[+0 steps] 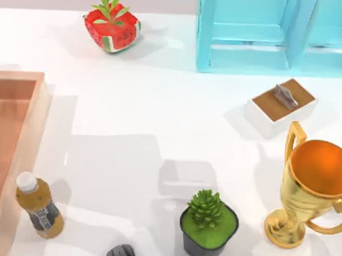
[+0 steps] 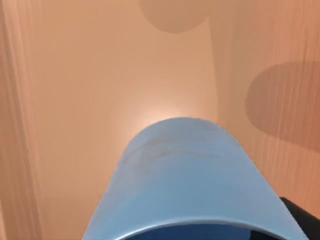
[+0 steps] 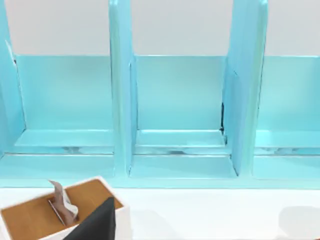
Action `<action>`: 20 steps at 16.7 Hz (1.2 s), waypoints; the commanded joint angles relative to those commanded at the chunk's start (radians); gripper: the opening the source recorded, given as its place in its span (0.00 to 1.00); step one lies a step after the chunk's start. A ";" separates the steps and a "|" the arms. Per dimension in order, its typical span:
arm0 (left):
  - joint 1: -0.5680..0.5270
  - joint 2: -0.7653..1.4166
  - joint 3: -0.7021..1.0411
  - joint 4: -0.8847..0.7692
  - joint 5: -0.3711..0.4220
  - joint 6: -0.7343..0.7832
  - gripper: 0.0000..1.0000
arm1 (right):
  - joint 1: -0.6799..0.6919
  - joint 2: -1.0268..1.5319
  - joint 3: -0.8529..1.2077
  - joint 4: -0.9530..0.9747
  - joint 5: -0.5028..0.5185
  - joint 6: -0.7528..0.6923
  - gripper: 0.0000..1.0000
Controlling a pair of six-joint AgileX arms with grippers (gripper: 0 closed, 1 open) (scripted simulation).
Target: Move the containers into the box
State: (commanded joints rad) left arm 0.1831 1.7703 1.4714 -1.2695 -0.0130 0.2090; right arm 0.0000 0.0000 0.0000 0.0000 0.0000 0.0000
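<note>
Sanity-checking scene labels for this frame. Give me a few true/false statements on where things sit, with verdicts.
1. The amber bottle stands against the orange-brown box wall at the table's left. True.
2. The gold trophy sits at the table's left. False: it stands at the right, near the front.
3. In the left wrist view, a blue tumbler is over the box's floor. True.
4. The potted plant is inside the turquoise frame. False: it stands on the table near the front, far from the frame.
5. The small white wooden-topped box lies in front of the frame. True.
</note>
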 joint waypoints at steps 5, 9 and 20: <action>0.018 0.011 -0.112 0.121 0.001 0.016 0.00 | 0.000 0.000 0.000 0.000 0.000 0.000 1.00; 0.019 0.011 -0.113 0.122 0.001 0.016 0.00 | 0.000 0.000 0.000 0.000 0.000 0.000 1.00; 0.019 0.011 -0.113 0.122 0.001 0.016 0.83 | 0.000 0.000 0.000 0.000 0.000 0.000 1.00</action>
State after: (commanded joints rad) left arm 0.2017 1.7818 1.3584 -1.1474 -0.0121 0.2251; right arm 0.0000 0.0000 0.0000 0.0000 0.0000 0.0000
